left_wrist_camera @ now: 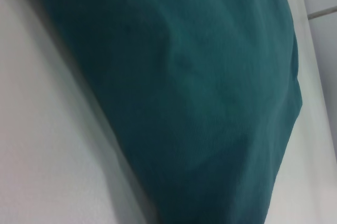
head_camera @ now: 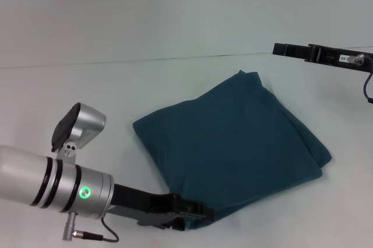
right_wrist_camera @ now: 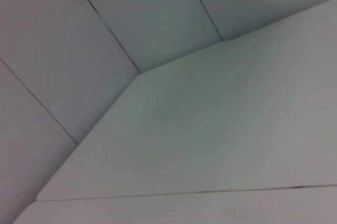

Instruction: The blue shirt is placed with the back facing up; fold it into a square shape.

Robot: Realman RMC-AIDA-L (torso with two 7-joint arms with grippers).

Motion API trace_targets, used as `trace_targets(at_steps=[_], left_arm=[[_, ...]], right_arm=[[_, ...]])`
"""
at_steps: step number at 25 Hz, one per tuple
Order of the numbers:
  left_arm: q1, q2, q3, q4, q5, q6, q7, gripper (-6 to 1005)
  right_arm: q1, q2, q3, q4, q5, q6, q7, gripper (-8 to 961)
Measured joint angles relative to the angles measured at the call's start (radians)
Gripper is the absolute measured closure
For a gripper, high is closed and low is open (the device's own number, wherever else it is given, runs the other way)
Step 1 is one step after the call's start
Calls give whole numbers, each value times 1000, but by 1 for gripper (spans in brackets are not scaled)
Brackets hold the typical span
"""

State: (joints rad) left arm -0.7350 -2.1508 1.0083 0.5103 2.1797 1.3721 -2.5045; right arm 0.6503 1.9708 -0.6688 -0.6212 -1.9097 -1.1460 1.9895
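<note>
The blue shirt lies folded into a rough four-sided, tilted block on the white table, plain side up. My left gripper sits low at the shirt's near corner, touching its edge. The left wrist view shows the shirt's cloth, close up, with white table on both sides. My right gripper hangs at the far right, above the table and clear of the shirt's far corner. The right wrist view holds only bare table and wall panels.
A seam in the table runs across behind the shirt. A black cable hangs from the right arm at the right edge. Wall panels stand beyond the table's far corner.
</note>
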Motion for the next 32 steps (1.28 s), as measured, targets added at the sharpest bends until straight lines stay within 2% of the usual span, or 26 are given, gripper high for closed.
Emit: trace_targets(at_steps=[10, 23, 32], left_arm=[[-12, 3, 7, -1, 0, -10, -3, 108], [-18, 7, 31, 0, 8, -50, 18, 178], [-22, 5, 41, 1, 11, -52, 21, 523]], right_arm=[[0, 0, 0, 0, 0, 0, 1, 304], [-1, 1, 4, -7, 0, -9, 0, 304], [-8, 5, 10, -14, 1, -12, -2, 303]])
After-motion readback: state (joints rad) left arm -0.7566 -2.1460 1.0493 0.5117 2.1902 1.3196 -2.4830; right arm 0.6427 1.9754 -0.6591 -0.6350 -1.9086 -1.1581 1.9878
